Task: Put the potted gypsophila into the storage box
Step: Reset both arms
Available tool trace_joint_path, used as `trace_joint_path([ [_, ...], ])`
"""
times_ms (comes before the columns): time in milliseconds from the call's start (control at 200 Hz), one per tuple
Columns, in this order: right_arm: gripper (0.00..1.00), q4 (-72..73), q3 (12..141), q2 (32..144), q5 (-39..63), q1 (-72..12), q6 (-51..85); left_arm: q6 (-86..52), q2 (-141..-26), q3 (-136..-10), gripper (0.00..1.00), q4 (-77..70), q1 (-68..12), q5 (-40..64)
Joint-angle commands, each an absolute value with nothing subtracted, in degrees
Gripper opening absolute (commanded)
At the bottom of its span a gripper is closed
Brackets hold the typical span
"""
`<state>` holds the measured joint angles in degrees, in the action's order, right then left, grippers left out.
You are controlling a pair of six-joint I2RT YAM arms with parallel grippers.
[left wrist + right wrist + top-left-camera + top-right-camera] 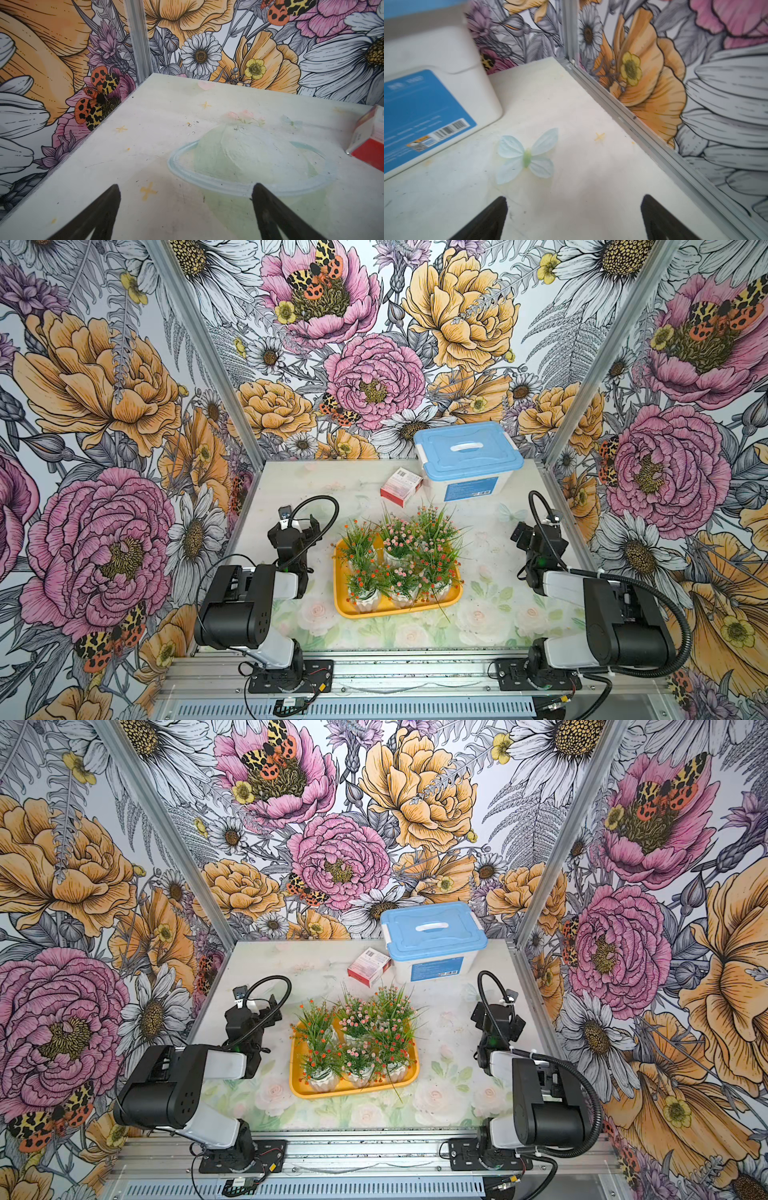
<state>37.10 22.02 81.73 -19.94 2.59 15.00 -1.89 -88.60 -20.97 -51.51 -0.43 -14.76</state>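
Note:
Several potted gypsophila (pixel 368 600) (pixel 324 1080), white ribbed pots with green sprigs and pink or orange-red blossoms, stand upright together inside the storage box (pixel 395 611) (pixel 353 1091), a shallow yellow-orange tray at the table's middle. My left gripper (pixel 305 526) (pixel 266 1009) hovers left of the tray, apart from it. In the left wrist view it (pixel 187 193) is open over bare table, holding nothing. My right gripper (pixel 530 537) (pixel 496 1017) sits well right of the tray. In the right wrist view it (pixel 573 204) is open and holds nothing.
A white container with a shut blue lid (pixel 467 456) (pixel 432 936) (pixel 425 93) stands at the back. A small red-and-white carton (pixel 401 486) (pixel 369 966) (pixel 372 141) lies beside it, behind the tray. Flowered walls enclose the table on three sides.

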Motion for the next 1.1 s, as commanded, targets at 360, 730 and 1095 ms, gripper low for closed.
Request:
trace_joint_path([
  [360, 0.99, 52.40, 21.32, 88.17, -18.03, -1.04, 6.53, -0.54, -88.59, -21.18, 0.99, -54.16, -1.41, -15.12],
  [730, 0.99, 52.38, 21.30, 88.24, -18.11, -1.05, 6.54, -0.54, -88.68, -21.37, 0.99, -54.09, -1.48, -15.20],
  [1095, 0.99, 52.58, 21.20, 88.15, -18.13, -1.05, 6.45, -0.70, -88.53, -21.12, 0.99, -54.19, -1.01, -13.89],
])
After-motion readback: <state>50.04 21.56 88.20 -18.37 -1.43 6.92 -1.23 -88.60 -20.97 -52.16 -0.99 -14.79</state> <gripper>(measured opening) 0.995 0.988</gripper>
